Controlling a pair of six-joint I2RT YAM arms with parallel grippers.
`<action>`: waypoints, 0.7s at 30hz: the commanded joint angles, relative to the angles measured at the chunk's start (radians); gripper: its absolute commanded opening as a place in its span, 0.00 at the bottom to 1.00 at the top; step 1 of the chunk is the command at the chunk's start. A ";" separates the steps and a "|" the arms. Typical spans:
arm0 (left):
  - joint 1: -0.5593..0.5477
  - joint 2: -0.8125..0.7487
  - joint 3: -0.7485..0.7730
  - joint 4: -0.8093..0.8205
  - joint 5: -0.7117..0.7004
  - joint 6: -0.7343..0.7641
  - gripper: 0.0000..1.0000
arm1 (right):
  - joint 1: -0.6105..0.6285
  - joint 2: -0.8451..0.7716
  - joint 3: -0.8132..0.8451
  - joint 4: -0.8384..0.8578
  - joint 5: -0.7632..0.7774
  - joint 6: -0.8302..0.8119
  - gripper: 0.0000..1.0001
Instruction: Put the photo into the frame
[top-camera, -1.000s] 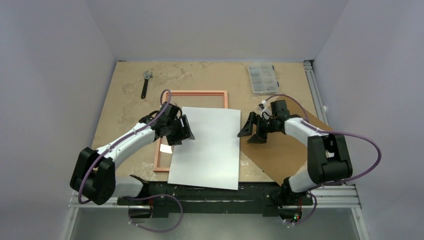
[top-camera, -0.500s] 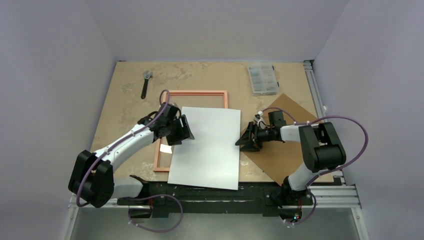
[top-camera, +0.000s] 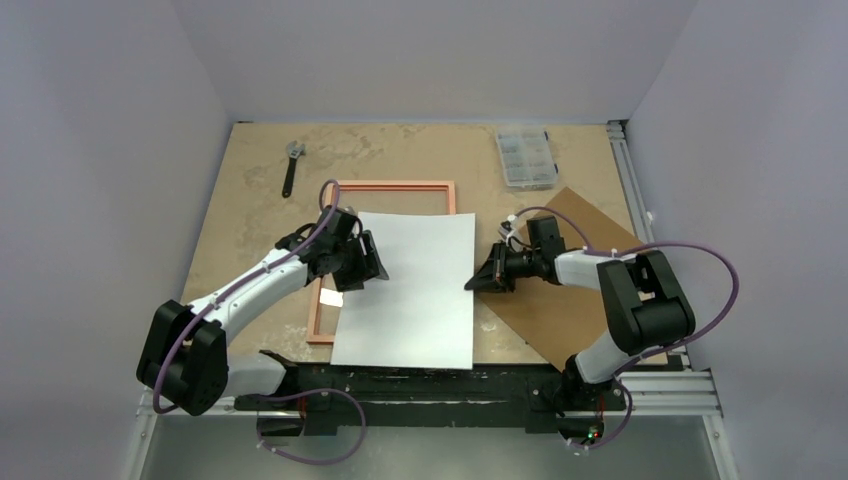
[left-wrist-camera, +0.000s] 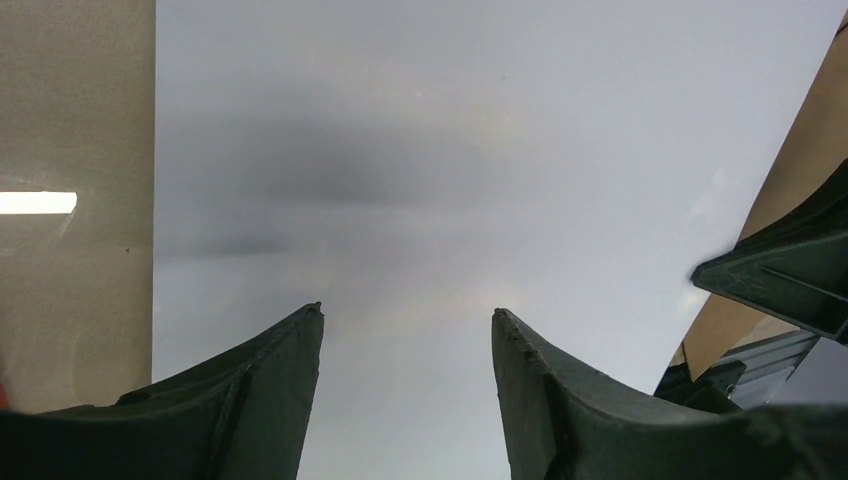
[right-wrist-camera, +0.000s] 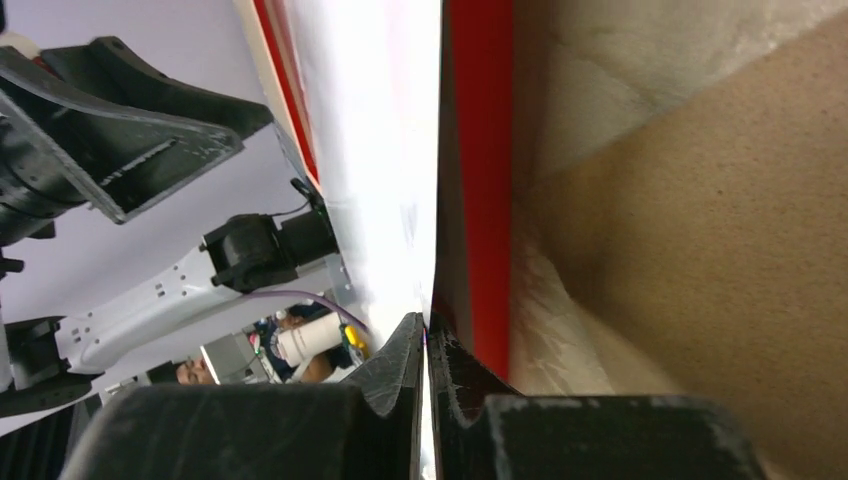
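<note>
The photo (top-camera: 410, 290) lies white back up across the middle of the table, over the right part of the frame (top-camera: 395, 186), whose copper-coloured bars show at the top and left. My right gripper (top-camera: 472, 283) is shut on the photo's right edge; in the right wrist view the thin white sheet (right-wrist-camera: 390, 150) runs between the closed fingertips (right-wrist-camera: 427, 330), with a red strip of the frame (right-wrist-camera: 482, 150) beside it. My left gripper (top-camera: 372, 262) is open just above the photo's left edge; in its own view the photo (left-wrist-camera: 450, 150) fills the space between the spread fingers (left-wrist-camera: 408, 315).
A brown backing board (top-camera: 570, 290) lies under my right arm at the right. A wrench (top-camera: 291, 165) rests at the back left and a clear plastic box (top-camera: 526, 157) at the back right. The photo's near edge reaches the table's front rail (top-camera: 420, 380).
My right gripper has moved left to the photo's right edge and shut on it. The photo has shifted slightly left. The left arm has barely moved.
</note>
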 joint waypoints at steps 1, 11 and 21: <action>-0.003 -0.031 0.016 -0.009 0.004 0.002 0.60 | 0.000 -0.052 0.055 -0.009 0.008 0.019 0.00; -0.003 -0.187 0.155 -0.156 -0.048 0.022 0.61 | 0.000 -0.073 0.206 -0.149 0.055 -0.053 0.00; 0.000 -0.285 0.466 -0.336 -0.089 0.086 0.63 | 0.001 -0.015 0.370 -0.146 0.087 -0.021 0.00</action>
